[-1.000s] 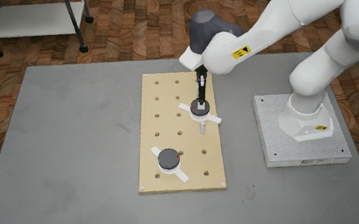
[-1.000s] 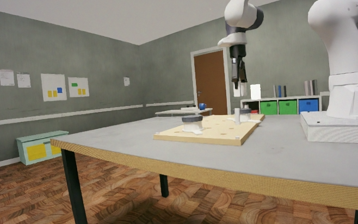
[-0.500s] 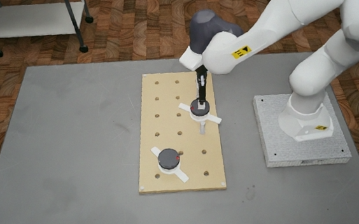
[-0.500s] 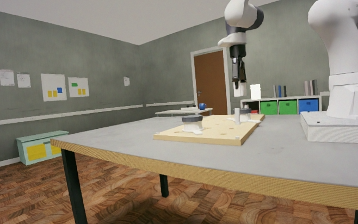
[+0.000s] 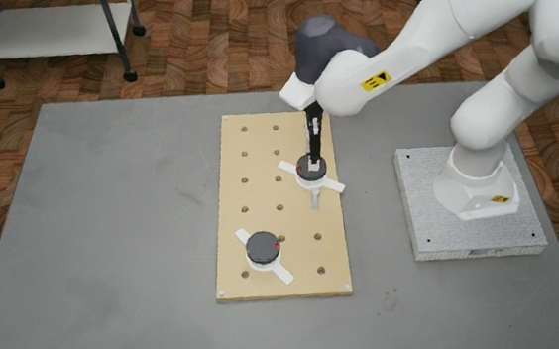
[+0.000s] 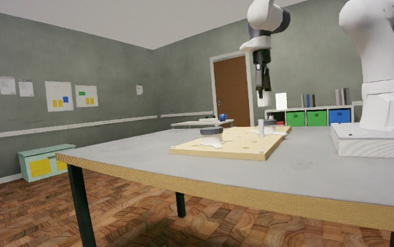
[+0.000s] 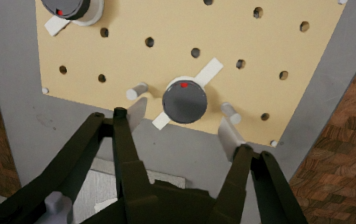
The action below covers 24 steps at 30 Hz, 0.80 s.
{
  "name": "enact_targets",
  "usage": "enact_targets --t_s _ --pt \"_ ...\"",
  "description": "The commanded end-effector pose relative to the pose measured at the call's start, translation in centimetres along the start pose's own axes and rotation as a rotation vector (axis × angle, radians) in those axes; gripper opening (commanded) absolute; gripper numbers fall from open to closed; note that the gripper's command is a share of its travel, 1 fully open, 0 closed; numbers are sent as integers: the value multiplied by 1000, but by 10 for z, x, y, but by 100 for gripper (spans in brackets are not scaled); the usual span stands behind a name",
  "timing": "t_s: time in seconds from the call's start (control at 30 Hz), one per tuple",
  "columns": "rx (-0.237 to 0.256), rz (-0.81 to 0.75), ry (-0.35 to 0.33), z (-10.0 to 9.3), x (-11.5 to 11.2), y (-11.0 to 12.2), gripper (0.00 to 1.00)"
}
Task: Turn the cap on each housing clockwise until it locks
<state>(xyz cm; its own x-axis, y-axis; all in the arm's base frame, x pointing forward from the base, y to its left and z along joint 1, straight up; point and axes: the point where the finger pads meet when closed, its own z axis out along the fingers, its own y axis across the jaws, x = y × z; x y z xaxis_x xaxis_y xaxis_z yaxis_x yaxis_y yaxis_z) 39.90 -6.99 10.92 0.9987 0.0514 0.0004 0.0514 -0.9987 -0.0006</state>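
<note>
Black gripper [image 5: 313, 165] [image 6: 263, 97] [image 7: 183, 115] pointing straight down.

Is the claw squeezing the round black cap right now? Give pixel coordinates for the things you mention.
No, the claw [image 5: 315, 165] [image 6: 264, 98] [image 7: 183, 115] is open, with its fingers apart above the cap [image 5: 307, 168] [image 7: 184, 102].

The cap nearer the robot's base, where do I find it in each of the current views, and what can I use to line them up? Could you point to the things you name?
Top: right of centre, the dark cap [image 5: 311, 168] partly hidden by the gripper [image 5: 314, 165].
Exterior: right of centre, on the board's far part, the cap [image 6: 270, 122] partly behind an upright peg [image 6: 261, 128].
Wrist: just below the board's middle, the cap [image 7: 184, 102] between two pegs.
Shared landmark: the pegboard [image 5: 260, 195] [image 6: 239, 150] [image 7: 170, 65].
</note>
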Motion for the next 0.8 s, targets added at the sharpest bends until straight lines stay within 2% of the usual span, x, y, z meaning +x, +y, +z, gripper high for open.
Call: enact_targets --t_s 0.0,0.77 --pt "-1 -8 0 2 0 0 78" --pt "-1 -8 0 21 0 0 78"
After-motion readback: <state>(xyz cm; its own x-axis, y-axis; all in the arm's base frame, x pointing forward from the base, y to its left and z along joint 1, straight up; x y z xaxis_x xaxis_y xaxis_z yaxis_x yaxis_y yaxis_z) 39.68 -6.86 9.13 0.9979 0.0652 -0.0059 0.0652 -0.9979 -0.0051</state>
